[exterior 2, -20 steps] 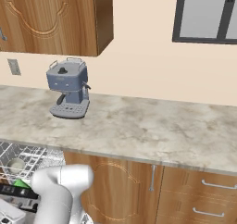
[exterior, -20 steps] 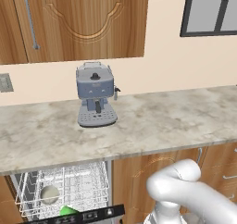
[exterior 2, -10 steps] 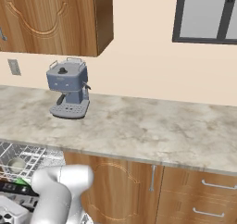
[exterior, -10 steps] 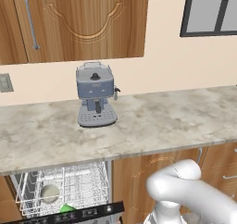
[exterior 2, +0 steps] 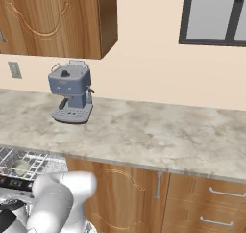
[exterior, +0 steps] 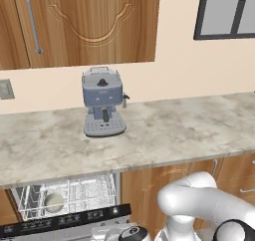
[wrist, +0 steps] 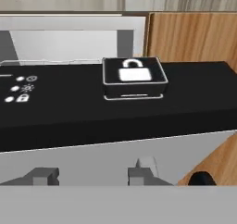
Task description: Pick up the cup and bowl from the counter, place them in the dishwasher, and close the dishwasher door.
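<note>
Under the counter [exterior: 174,130] the dishwasher [exterior: 69,195] stands partly open, its white wire rack showing. The grey-beige bowl [exterior: 54,202] sits in the rack, also seen as the bowl [exterior 2: 20,168] from the right. The cup is hidden behind the door's edge. The dishwasher door [wrist: 115,153] is tilted up, its black control strip [exterior: 64,220] with a lock button [wrist: 134,77] along the top. My gripper [wrist: 92,177] is open, nothing between its fingertips [wrist: 141,174], close against the door's grey outer panel just below the strip.
A blue-grey coffee machine [exterior: 103,101] stands on the counter at the back left. Wooden cabinet doors [exterior 2: 125,198] and drawers [exterior 2: 211,208] flank the dishwasher on the right. Wall cabinets [exterior: 89,21] hang above, and a window [exterior 2: 214,13] is at the upper right.
The dishwasher door has swung upward. The green cup in the rack, seen earlier above the black strip, is now covered by it.
</note>
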Robot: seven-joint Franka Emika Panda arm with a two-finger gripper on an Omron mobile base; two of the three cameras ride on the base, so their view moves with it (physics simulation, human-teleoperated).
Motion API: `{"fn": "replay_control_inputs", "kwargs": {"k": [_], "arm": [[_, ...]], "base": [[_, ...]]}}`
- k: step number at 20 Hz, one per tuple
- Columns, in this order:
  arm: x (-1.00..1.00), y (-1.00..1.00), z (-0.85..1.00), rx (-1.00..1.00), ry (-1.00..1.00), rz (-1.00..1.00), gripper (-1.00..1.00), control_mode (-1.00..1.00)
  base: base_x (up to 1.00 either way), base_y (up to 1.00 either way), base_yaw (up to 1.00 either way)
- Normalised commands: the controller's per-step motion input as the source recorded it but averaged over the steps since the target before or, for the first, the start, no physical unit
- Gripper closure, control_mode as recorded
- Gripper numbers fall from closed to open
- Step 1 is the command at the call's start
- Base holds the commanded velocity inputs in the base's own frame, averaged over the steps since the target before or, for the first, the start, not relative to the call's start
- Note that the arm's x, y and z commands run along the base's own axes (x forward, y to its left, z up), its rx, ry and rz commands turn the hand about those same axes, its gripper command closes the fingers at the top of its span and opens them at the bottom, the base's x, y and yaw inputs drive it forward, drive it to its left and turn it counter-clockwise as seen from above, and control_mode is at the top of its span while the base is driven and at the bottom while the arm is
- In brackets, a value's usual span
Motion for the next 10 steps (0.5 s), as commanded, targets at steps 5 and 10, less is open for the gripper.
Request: {"fn": "replay_control_inputs", "kwargs": {"k": [5, 10], "arm": [[1.0, -1.0, -0.01, -0.14, 0.03, -0.13, -1.0, -1.0], [1.0, -1.0, -0.07, -0.13, 0.02, -0.13, -1.0, -1.0]], "base": [[0.0, 0.0, 0.0], [0.0, 0.0, 0.0]]}}
